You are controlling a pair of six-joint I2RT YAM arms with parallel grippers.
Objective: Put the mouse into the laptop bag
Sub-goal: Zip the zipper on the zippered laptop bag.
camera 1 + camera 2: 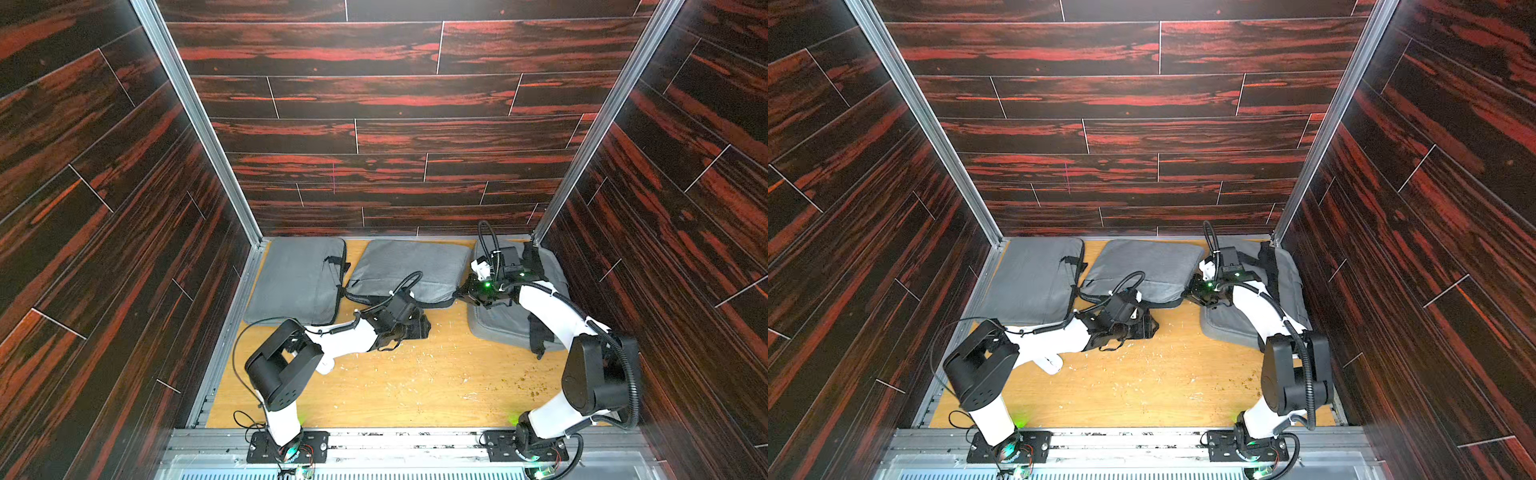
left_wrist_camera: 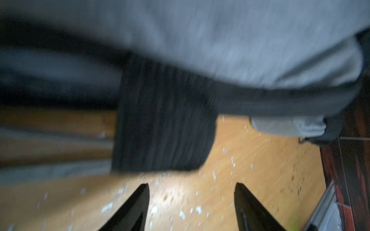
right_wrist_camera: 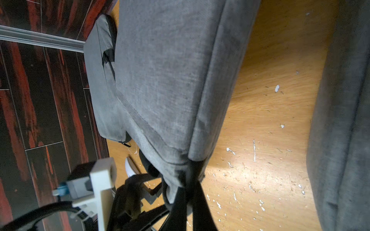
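Grey laptop bag (image 1: 411, 266) (middle of 3) lies on the worktop (image 1: 415, 386) straight ahead of the released, empty left claw (image 2: 192, 186); right claw (image 3: 189, 180) clenched on its corner. Mouse visible on the worktop by the left forearm; it lies to the left of both claws.

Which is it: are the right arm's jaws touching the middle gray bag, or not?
Touching. The right wrist view shows the right gripper with its jaws pinched on the middle gray bag at its corner.

A lab robot cell: wood-print panel walls (image 1: 395, 104), aluminium frame posts (image 1: 195, 120), arms (image 1: 345, 336) bolted to a base rail (image 1: 407, 442).
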